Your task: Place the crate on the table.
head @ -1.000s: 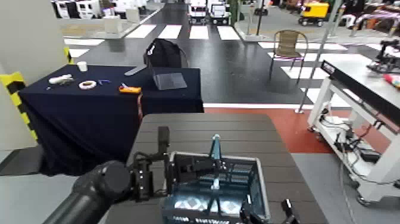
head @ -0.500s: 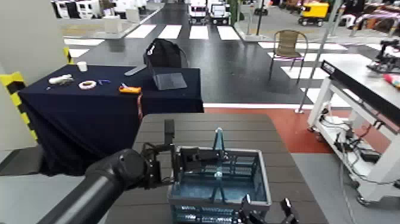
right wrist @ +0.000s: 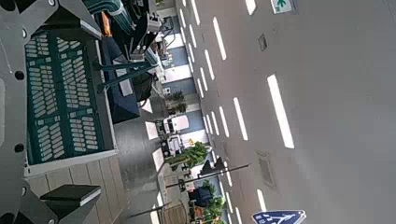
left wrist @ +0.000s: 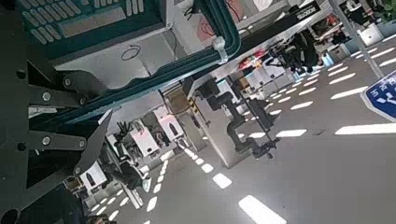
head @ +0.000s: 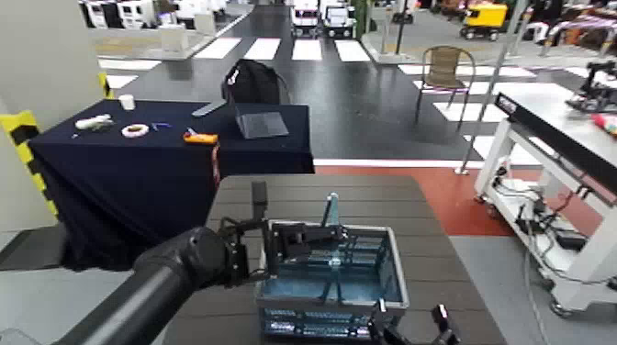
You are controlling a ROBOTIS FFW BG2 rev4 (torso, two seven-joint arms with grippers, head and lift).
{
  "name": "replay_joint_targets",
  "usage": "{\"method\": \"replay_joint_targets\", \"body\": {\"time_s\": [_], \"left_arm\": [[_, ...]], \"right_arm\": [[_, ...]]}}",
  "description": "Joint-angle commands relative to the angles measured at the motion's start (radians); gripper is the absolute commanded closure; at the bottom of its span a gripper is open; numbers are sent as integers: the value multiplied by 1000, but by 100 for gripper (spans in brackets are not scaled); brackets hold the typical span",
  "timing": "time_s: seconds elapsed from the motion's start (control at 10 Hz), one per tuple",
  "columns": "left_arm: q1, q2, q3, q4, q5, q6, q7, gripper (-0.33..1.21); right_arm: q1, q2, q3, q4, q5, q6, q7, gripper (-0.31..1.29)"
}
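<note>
The blue-grey lattice crate (head: 330,280) sits on the dark brown slatted table (head: 275,194), near its front edge. Its teal centre handle (head: 328,213) stands up. My left arm reaches in from the lower left, and my left gripper (head: 308,239) is over the crate's left half, shut on the handle. The left wrist view shows the teal handle bar (left wrist: 177,73) running close past the fingers. My right gripper (head: 409,328) is open and empty just in front of the crate's front right corner. The right wrist view shows the crate's lattice (right wrist: 56,93).
A navy-draped table (head: 156,161) with a laptop (head: 259,122) and small items stands behind the brown table to the left. A white-framed workbench (head: 551,124) is at the right, over red floor. A chair (head: 445,69) stands farther back.
The crate has moved away from me and come down to the table top with my left gripper. My right gripper has stayed low at the front.
</note>
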Motion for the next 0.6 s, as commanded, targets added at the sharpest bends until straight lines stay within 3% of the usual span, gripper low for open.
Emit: {"method": "replay_joint_targets", "body": {"time_s": [0.1, 0.5, 0.6], "left_arm": [[0, -5, -7, 23, 0, -15, 0, 112], [4, -8, -7, 45, 2, -39, -5, 92], [6, -8, -7, 49, 6, -47, -3, 73]], "right_arm": [[-1, 0, 2, 0, -1, -5, 0, 14], [-1, 0, 2, 0, -2, -9, 0, 14], [0, 0, 2, 0, -4, -11, 0, 14]]}}
